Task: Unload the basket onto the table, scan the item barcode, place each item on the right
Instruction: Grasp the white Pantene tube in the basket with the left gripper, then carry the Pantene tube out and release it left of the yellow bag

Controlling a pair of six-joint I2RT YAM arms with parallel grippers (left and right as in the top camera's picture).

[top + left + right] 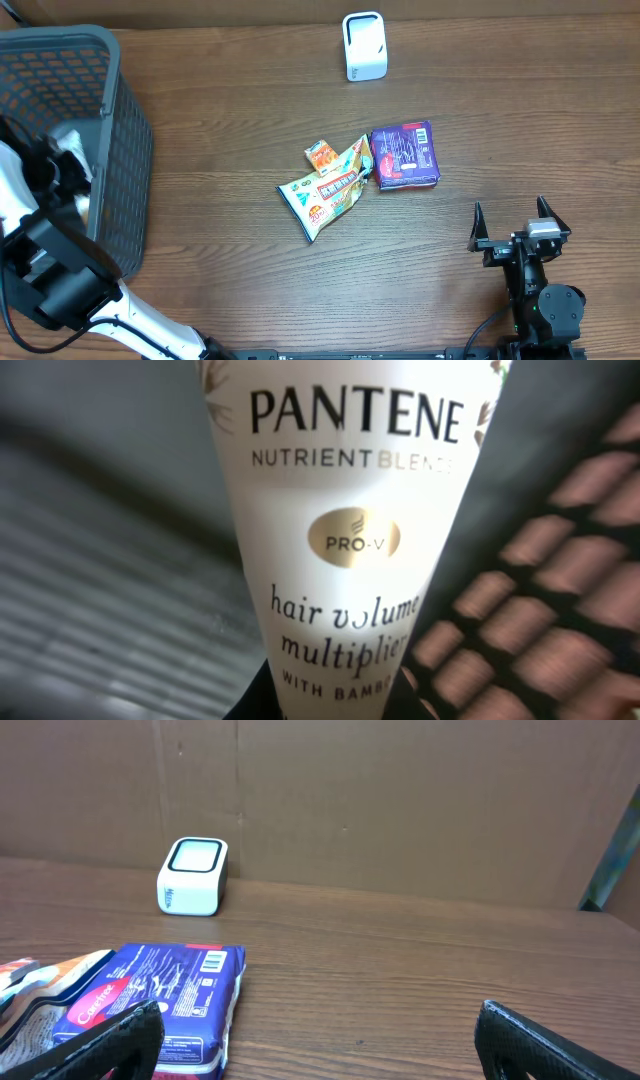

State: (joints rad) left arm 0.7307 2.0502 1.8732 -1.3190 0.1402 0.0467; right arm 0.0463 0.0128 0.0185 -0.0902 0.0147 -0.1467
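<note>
reaching down into the grey mesh basket (128, 170) at the left end of the desk (240, 90), the left arm has its left gripper (68, 162) closed together, and from its wrist camera a white pantene tube (350, 510) fills the middle of the view, narrowing toward the gripper end, so it looks clamped on the tube's thin end, though the fingers themselves are out of sight there. the print on the tube reads nutrient blends, pro-v, hair volume multiplier. dark basket mesh shows behind it on the right side. from above, only a bit of white shows inside the basket next to the arm. over at the near right corner the right gripper (510, 214) sits high above the desk with its fingers spread wide apart and nothing between them. ahead of it lies a purple pack (405, 155), with a crinkled snack bag (325, 195) touching its left edge and a small orange packet (321, 154) just beside that. a white scanner (364, 45) stands at the far edge of the desk, well apart from the basket.
</note>
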